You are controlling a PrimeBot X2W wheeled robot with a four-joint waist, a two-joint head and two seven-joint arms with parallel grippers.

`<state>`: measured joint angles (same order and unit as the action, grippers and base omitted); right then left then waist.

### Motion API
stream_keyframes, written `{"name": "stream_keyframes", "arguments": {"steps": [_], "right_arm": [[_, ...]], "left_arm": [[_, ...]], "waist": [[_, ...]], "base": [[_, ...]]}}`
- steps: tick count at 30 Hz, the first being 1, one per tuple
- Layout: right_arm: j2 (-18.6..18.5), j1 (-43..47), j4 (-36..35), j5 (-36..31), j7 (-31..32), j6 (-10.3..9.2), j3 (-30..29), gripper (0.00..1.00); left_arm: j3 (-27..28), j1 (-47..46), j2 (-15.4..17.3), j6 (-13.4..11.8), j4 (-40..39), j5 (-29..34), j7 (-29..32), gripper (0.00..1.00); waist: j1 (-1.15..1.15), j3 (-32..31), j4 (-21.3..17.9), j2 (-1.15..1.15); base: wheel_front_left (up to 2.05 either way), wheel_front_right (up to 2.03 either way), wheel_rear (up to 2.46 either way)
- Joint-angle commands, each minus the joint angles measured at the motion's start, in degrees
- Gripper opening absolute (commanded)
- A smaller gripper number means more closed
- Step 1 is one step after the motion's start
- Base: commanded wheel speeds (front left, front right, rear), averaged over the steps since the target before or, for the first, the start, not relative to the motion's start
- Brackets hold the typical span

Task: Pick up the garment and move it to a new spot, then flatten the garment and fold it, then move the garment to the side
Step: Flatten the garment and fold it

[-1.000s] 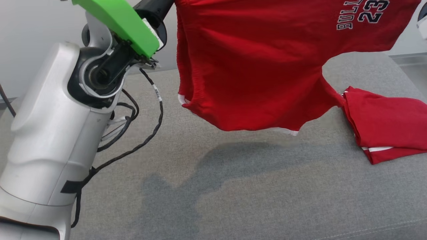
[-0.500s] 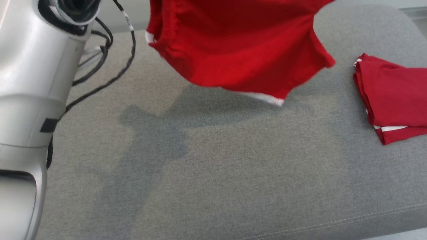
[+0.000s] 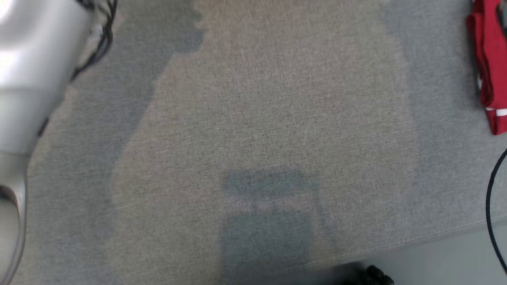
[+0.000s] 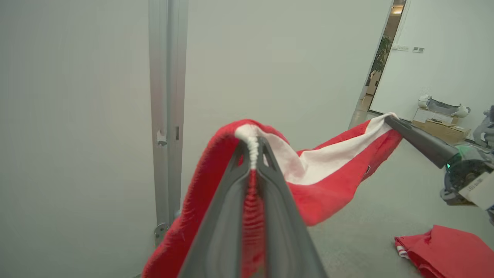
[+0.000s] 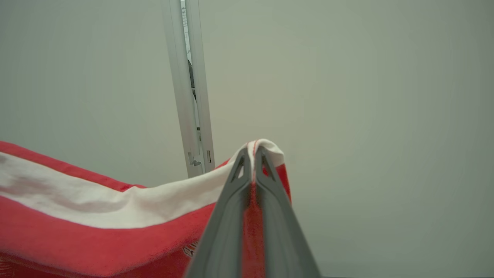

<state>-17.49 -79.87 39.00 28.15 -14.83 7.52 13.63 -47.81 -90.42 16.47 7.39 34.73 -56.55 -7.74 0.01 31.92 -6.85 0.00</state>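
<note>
The garment is a red piece with a white band along its edge, hanging stretched in the air between my two grippers. In the left wrist view my left gripper is shut on one bunched end of that band. My right gripper pinches the other end at the right of that view. The right wrist view shows my right gripper shut on the white edge, with the garment sagging away to the left. My pale left forearm fills the head view's left edge.
A grey upholstered surface spreads below, its front edge near the bottom of the head view. A second, folded red garment lies at its right side. A black cable curves at the lower right. A plain wall stands behind.
The head camera has tilted downward, so the whole picture shifted up: the hanging garment slid out over the top edge and the folded red piece moved to the upper right. Both grips hold.
</note>
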Motion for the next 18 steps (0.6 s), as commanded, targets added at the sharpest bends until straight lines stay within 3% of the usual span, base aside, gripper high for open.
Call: {"name": "stream_keyframes", "arguments": {"steps": [1,9,18], "right_arm": [[-0.24,3.33,-2.76,0.66,-0.44,-0.07,0.07,0.00],[-4.01,24.59,-17.36,2.33,-0.45,-0.07,-3.55,0.00],[-8.89,49.83,-28.67,4.78,-0.47,-0.07,-4.93,0.00]], "left_arm": [[-3.41,3.54,1.78,0.13,-1.29,-1.86,-2.82,0.00],[-14.75,17.72,8.13,0.14,-13.38,-8.66,-7.34,0.00],[-13.57,38.78,11.90,0.15,-23.20,-8.25,-7.43,0.00]], "waist": [[-0.01,9.35,-2.73,0.00],[-0.01,3.55,-0.81,0.00],[-0.01,-4.17,0.79,0.00]], "base": [[0.00,0.00,0.00],[0.00,0.00,0.00],[0.00,0.00,0.00]]}}
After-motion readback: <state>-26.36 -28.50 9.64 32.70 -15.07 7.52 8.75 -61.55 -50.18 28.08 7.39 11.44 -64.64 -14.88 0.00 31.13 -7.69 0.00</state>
